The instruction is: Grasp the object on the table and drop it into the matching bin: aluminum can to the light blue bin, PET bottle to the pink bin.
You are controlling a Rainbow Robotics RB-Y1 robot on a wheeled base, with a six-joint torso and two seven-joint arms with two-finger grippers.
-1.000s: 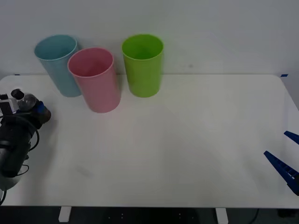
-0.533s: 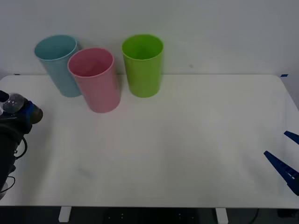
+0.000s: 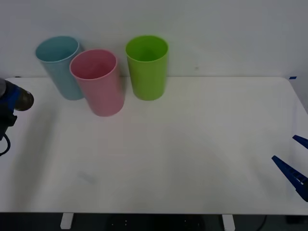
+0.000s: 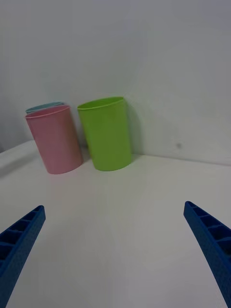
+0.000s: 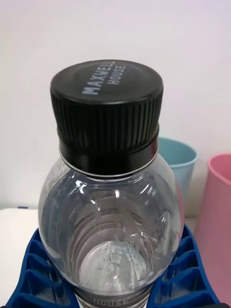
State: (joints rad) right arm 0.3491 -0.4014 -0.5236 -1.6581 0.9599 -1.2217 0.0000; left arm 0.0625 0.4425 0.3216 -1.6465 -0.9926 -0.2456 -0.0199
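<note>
The left gripper (image 5: 113,288) has its jaws closed around the PET bottle (image 5: 110,211), lifted at the counter's (image 3: 192,144) left edge; dropping it into the pink bin (image 3: 98,84) remains. The right gripper (image 4: 115,245) waits with jaws open at the right edge.

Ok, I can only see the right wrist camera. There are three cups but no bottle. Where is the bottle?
Observer: The PET bottle is clamped in the left tool, between its blue fingers.
Operator: My right tool is just open here. Is the bottle's lid on?
Observer: Yes, a black cap printed MAXWELL HOUSE is on it.
Operator: Where is that arm?
Observer: In the front view it is over the table's left end, to the left of the light blue bin.
</note>
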